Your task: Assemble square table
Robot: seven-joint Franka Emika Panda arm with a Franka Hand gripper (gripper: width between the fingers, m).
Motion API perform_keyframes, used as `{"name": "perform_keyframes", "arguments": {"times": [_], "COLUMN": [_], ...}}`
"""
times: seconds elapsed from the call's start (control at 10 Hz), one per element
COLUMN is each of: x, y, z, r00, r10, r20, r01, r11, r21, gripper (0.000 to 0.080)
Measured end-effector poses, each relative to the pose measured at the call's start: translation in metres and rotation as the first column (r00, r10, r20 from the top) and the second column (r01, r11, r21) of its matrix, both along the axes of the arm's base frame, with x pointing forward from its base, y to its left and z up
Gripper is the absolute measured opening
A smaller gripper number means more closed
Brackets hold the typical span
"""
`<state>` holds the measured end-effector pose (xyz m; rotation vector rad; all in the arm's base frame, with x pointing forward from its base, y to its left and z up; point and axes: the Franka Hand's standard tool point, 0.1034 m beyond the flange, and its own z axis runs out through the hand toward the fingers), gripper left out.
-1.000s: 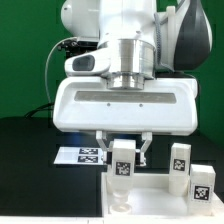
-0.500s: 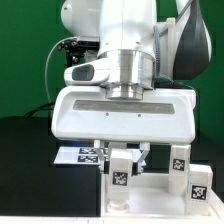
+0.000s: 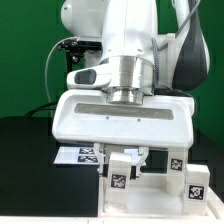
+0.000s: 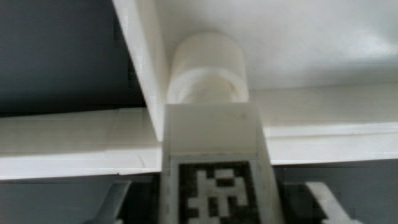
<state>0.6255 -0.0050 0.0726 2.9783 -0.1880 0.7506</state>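
My gripper (image 3: 122, 166) hangs over the white square tabletop (image 3: 150, 197) and is shut on an upright white leg (image 3: 120, 174) with a black-and-white tag. The leg stands on the tabletop's near corner at the exterior view's left. In the wrist view the leg (image 4: 212, 110) runs down from between my gripper (image 4: 217, 206) to the tabletop's raised rim (image 4: 71, 142), and a dark pad (image 4: 128, 200) sits on each side of its tag. Two more tagged legs (image 3: 178, 160) (image 3: 197, 183) stand upright on the tabletop at the exterior view's right.
The marker board (image 3: 84, 155) lies flat on the black table behind the tabletop, at the exterior view's left. The robot's wide white hand (image 3: 122, 118) covers much of the scene. A green wall stands behind.
The wrist has moved a little lower, and the held leg has sunk a little toward the tabletop. The two other legs have shifted a little to the exterior view's left.
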Motion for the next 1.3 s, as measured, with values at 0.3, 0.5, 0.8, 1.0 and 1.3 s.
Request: {"name": "perform_keyframes", "arguments": {"times": [0.3, 0.5, 0.8, 1.0, 1.3], "x": [0.000, 0.000, 0.000, 0.008, 0.010], "y": [0.000, 0.000, 0.002, 0.009, 0.015], "z": [0.000, 0.000, 0.002, 0.014, 0.014], "r00": [1.000, 1.000, 0.999, 0.995, 0.960], "r10": [0.000, 0.000, -0.003, 0.003, 0.014], "r20": [0.000, 0.000, -0.044, -0.105, -0.281], "r01": [0.000, 0.000, 0.004, 0.005, 0.030], "r11": [1.000, 1.000, 1.000, 0.997, 0.988], "r21": [0.000, 0.000, 0.026, 0.077, 0.150], "gripper": [0.0376, 0.0559, 0.0644, 0.0648, 0.0648]}}
